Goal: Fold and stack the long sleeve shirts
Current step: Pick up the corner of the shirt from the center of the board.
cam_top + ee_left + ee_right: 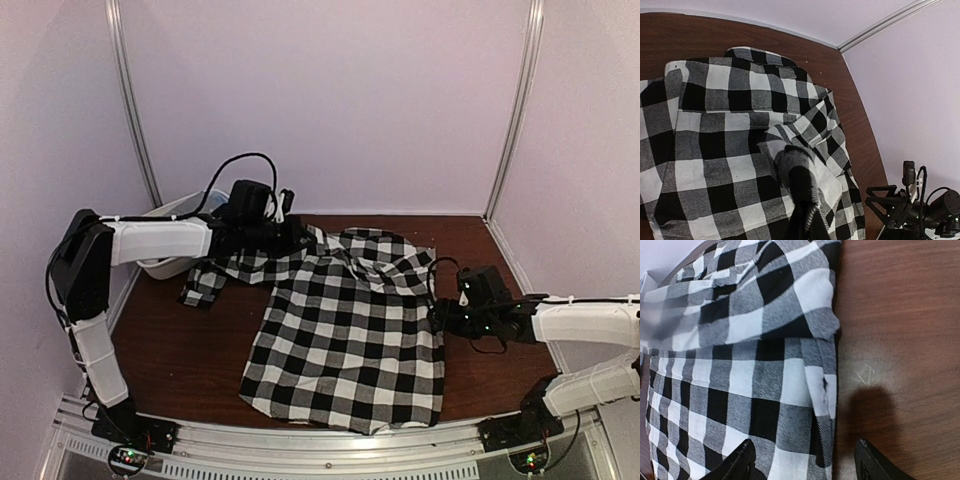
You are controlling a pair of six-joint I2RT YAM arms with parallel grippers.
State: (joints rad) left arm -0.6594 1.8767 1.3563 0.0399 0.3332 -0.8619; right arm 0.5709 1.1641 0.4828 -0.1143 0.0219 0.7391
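A black-and-white checked long sleeve shirt (350,330) lies spread on the brown table (190,350), one sleeve (205,283) trailing to the left. At the shirt's far left shoulder, my left gripper (290,240) is shut on a bunched fold of the cloth. In the left wrist view that fold (795,170) rises into the shut left gripper (807,222). My right gripper (445,316) sits at the shirt's right edge. In the right wrist view the right gripper (807,467) is open over the hem (822,390), one finger over cloth, the other over bare wood.
A white tub (170,212) stands at the back left behind the left arm. Pale walls close the table at the back and both sides. A metal rail (330,455) runs along the near edge. Bare wood (900,315) lies right of the shirt.
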